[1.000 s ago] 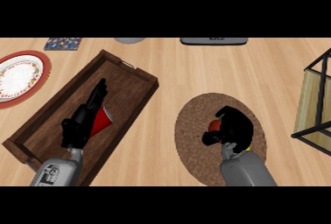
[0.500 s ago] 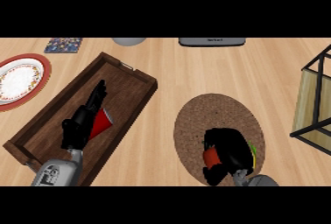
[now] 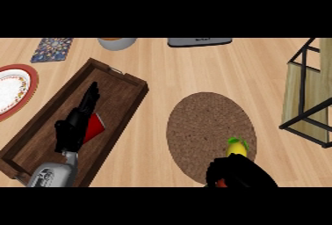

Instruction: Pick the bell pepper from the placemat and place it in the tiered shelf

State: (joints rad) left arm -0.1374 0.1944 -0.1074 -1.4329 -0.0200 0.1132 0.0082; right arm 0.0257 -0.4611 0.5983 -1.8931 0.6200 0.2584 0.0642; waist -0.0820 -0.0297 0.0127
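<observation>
Right hand (image 3: 243, 173) around half-hidden bell pepper (image 3: 237, 148)

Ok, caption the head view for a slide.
Right hand curled round the bell pepper at the near edge of the placemat, left hand open over the wooden tray.

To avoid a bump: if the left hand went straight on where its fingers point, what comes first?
Probably the far rim of the wooden tray, if the left hand travels low; height is unclear.
</observation>
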